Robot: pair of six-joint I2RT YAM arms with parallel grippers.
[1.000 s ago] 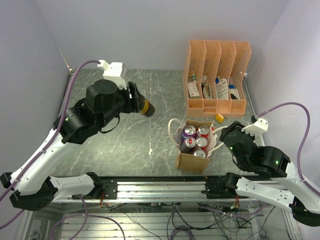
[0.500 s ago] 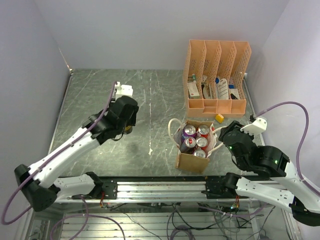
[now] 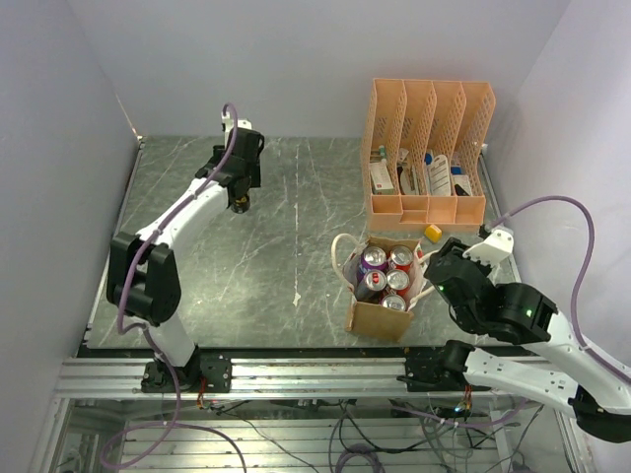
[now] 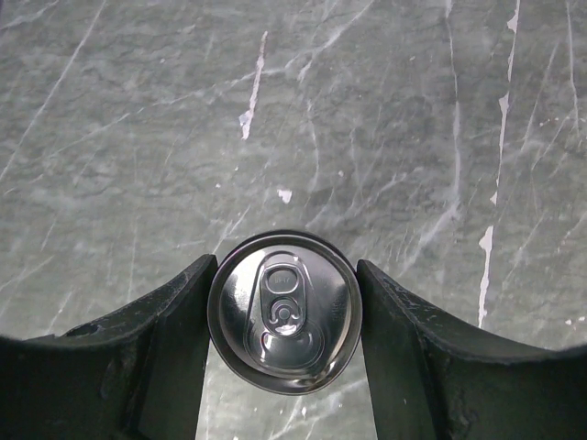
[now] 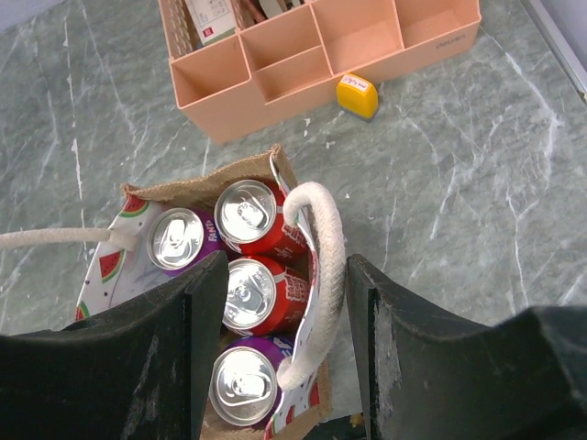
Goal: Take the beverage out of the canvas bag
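Observation:
The canvas bag stands near the table's front right and holds several purple and red beverage cans. Its white rope handle loops up on the right side. My right gripper hovers over the bag, open, its fingers either side of the handle and the bag's right wall. My left gripper is shut on a beverage can, seen from above with its silver top up. In the top view that gripper is stretched to the back left of the table. Whether the can touches the table I cannot tell.
A peach perforated file organizer with packets in it stands behind the bag at the back right. A small yellow object lies between the organizer and the bag. Walls close in the left, back and right sides.
My left arm has swung out from the middle left toward the back left of the table, carrying the can. The right gripper has stayed over the bag.

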